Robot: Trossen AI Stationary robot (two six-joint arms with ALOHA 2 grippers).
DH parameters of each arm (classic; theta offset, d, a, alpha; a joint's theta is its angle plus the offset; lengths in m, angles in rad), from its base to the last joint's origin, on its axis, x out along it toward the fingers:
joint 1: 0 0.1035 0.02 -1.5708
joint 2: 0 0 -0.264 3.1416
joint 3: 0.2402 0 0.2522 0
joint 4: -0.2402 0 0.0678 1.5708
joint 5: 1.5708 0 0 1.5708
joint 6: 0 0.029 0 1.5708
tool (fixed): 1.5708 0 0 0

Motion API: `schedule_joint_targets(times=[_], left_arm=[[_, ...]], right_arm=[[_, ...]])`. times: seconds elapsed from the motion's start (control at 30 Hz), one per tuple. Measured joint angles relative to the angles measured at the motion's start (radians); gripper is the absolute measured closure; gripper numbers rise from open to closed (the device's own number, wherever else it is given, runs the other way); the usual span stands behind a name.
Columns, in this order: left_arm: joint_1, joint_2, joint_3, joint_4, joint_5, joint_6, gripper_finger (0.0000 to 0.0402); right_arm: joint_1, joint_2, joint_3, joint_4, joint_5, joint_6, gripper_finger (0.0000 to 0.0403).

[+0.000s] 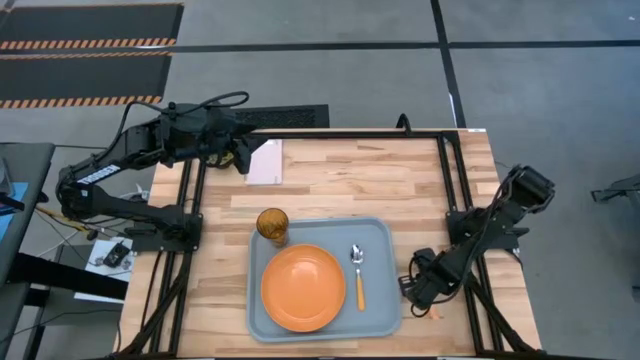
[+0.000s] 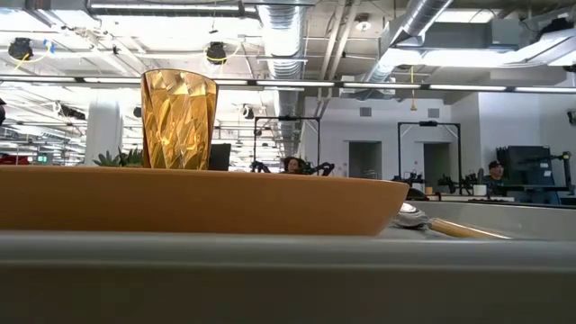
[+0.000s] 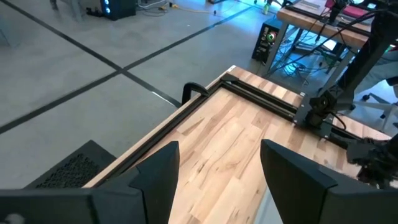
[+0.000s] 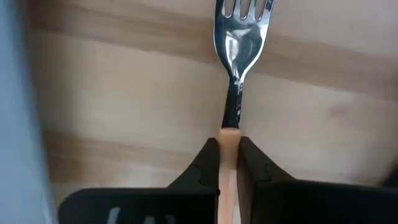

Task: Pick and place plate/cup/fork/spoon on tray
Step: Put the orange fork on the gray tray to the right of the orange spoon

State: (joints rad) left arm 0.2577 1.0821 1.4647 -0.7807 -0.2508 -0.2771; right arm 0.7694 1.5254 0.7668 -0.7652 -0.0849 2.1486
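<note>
On the tray [image 1: 385,300]: plate [image 1: 303,288] toward the near side, cup [image 1: 272,225] at the far left corner, spoon [image 1: 358,274] just right of the plate. Off the tray's right edge, on the table [image 1: 370,180]: fork [image 4: 238,56]. Near the table's far left: napkin [image 1: 266,162].

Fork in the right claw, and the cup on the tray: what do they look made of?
Fork: shiny metal tines and neck mirroring light, with a matte orange handle, probably plastic, pinched in the right claw. Cup: translucent amber, faceted, glossy; glass or plastic, unclear which.
</note>
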Motion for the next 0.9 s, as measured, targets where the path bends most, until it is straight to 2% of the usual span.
schedule_joint_targets(times=[0.17, 0.33, 0.67, 0.9], left_arm=[[0.000, 0.000, 0.000, -0.001, 0.000, 0.007, 0.0189], [0.000, 0.000, 0.000, -0.027, 0.000, 0.007, 0.0189], [0.000, 0.000, 0.000, -0.043, 0.000, 0.008, 0.0189], [0.000, 0.000, 0.000, -0.045, 0.010, 0.008, 0.0189]], right_arm=[[-0.019, -0.077, 0.061, -0.111, 0.029, -0.003, 0.0384], [-0.067, -0.115, 0.116, -0.115, 0.101, -0.041, 0.0372], [-0.297, 0.075, 0.280, -0.083, 0.118, -0.368, 0.0365], [-0.388, 0.182, 0.329, -0.030, 0.118, -0.422, 0.0357]])
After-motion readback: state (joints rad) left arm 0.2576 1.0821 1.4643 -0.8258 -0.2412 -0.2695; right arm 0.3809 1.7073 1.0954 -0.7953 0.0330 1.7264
